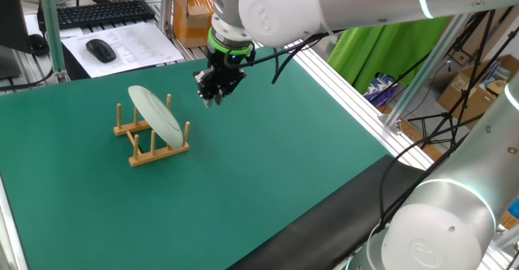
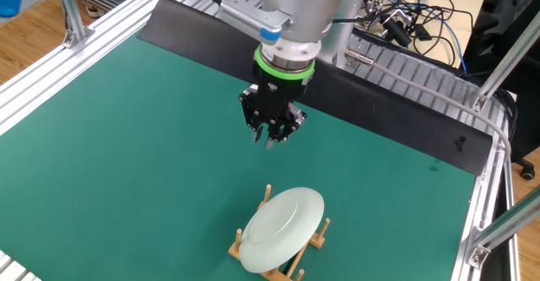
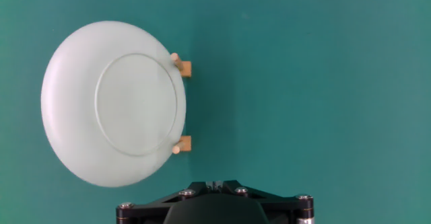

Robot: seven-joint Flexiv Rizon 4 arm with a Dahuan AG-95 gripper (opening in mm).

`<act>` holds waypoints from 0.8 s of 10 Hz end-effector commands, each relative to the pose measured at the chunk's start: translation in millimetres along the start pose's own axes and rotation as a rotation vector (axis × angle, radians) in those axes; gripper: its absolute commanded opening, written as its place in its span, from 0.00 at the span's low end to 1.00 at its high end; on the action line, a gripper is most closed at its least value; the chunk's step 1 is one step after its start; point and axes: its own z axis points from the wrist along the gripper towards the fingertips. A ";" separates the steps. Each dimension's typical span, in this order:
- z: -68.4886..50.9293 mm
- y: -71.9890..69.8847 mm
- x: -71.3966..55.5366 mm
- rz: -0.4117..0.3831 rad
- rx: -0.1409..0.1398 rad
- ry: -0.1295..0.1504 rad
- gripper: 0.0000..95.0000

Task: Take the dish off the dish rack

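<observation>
The dish (image 1: 156,113) is a pale greenish-white plate that stands tilted on edge between the pegs of the small wooden dish rack (image 1: 159,150) on the green mat. In the other fixed view the dish (image 2: 283,229) leans in the rack (image 2: 320,233) near the bottom edge. In the hand view the dish's underside (image 3: 114,103) fills the left, with two rack pegs (image 3: 182,68) at its right rim. My gripper (image 1: 212,96) hovers above the mat, to the right of the dish and apart from it. It also shows in the other fixed view (image 2: 272,137). Its fingers look closed and empty.
The green mat (image 1: 268,165) covers the table. Aluminium frame rails (image 1: 357,92) run along its edges. A keyboard (image 1: 101,13) and a mouse (image 1: 100,49) lie beyond the far edge. Cables (image 2: 422,19) lie behind the arm's base.
</observation>
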 end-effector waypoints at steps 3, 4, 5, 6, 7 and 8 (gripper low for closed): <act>-15.5 24.3 -27.2 0.035 0.002 0.001 0.40; -17.1 28.3 -31.2 0.041 0.003 0.001 0.40; -17.0 35.4 -36.0 0.058 0.003 -0.003 0.40; -15.9 40.4 -38.1 0.070 0.005 -0.004 0.40; -14.4 48.5 -39.9 0.095 0.006 -0.004 0.40; -15.0 56.7 -41.8 0.112 0.008 -0.004 0.40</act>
